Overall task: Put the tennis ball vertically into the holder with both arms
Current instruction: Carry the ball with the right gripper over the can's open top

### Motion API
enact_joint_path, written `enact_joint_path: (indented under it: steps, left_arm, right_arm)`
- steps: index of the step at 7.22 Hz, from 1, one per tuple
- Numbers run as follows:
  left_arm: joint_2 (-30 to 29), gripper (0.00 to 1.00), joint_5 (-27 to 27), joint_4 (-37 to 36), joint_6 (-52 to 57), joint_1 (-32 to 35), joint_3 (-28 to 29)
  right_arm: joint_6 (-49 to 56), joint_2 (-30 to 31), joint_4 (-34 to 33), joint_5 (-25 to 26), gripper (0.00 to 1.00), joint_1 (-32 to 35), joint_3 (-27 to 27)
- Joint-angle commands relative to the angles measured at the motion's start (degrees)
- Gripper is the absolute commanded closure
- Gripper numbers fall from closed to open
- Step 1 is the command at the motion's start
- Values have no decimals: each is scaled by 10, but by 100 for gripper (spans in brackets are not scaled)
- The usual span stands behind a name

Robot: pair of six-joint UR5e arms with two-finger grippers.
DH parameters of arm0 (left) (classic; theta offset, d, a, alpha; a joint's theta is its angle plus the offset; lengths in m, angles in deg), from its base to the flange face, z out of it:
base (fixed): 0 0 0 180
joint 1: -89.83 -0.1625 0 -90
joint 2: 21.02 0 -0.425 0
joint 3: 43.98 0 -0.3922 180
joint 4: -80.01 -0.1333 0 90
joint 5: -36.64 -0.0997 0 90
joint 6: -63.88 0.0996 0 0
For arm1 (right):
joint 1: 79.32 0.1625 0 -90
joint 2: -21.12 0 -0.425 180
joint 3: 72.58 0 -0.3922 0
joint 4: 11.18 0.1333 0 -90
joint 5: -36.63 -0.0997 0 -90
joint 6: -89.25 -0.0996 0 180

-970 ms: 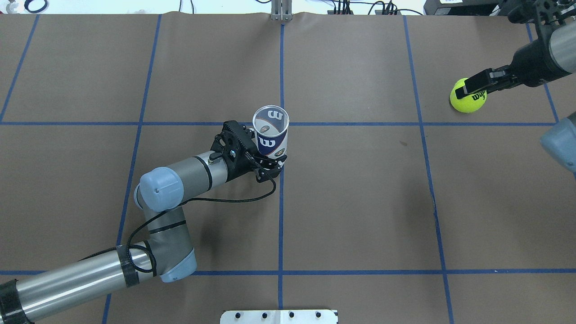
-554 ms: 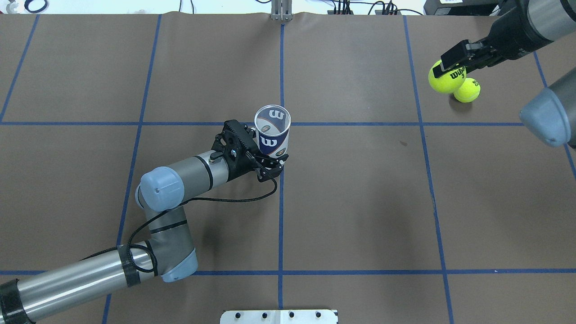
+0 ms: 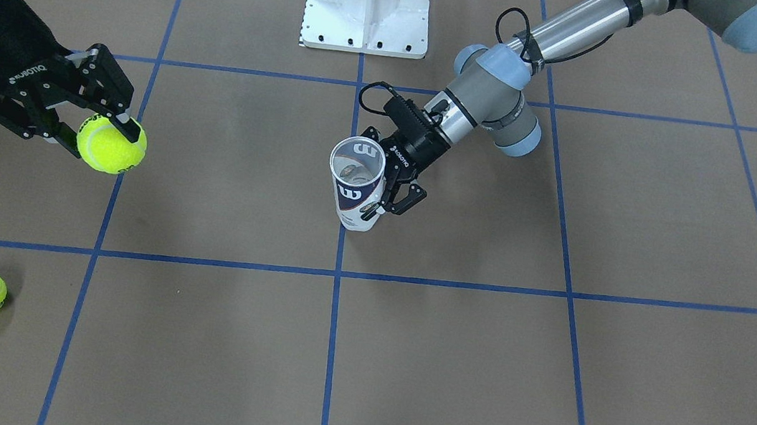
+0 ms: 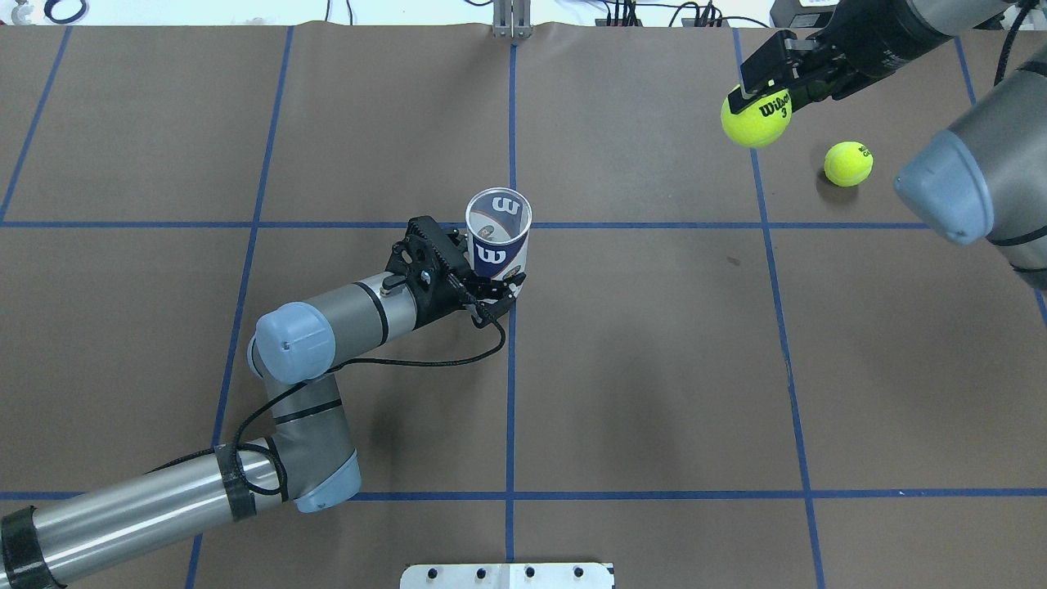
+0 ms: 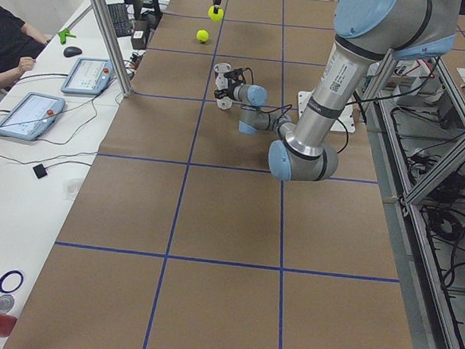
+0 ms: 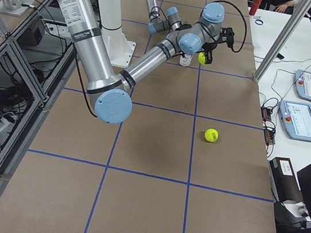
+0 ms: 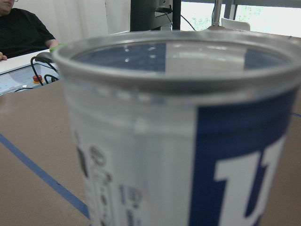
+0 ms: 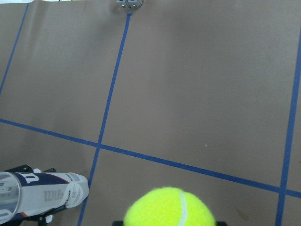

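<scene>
Can, clear plastic with a navy-and-white W label, stands upright near the middle of the table, clamped in the left gripper. The right gripper, well apart, is closed on a yellow ball near a loose ball.

The holder, a clear can with a navy and white label and a white W, is upright near the table's middle, by a crossing of blue lines, its mouth open upward; the left gripper clasps its lower part from the side; the tennis ball, bright yellow-green with black lettering, hangs above the table, pinched in the right gripper, well apart from the holder; a second ball lies on the table near it.
</scene>
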Motion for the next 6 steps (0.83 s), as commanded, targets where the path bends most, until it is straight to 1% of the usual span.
enact_joint_path:
  steps: [1,2,4,6]
  left_arm:
    - [0,26,-2,0,0,0,-1]
    - [0,26,-2,0,0,0,-1]
    - [0,26,-2,0,1,1,-1]
    - [0,26,-2,0,1,1,-1]
  right_arm:
    - [-31,-26,0,1,100,-12,2]
    - [-70,-53,0,8,100,-37,-3]
    - [-131,-106,0,63,100,-89,-14]
    - [-169,-160,-1,101,100,-127,-45]
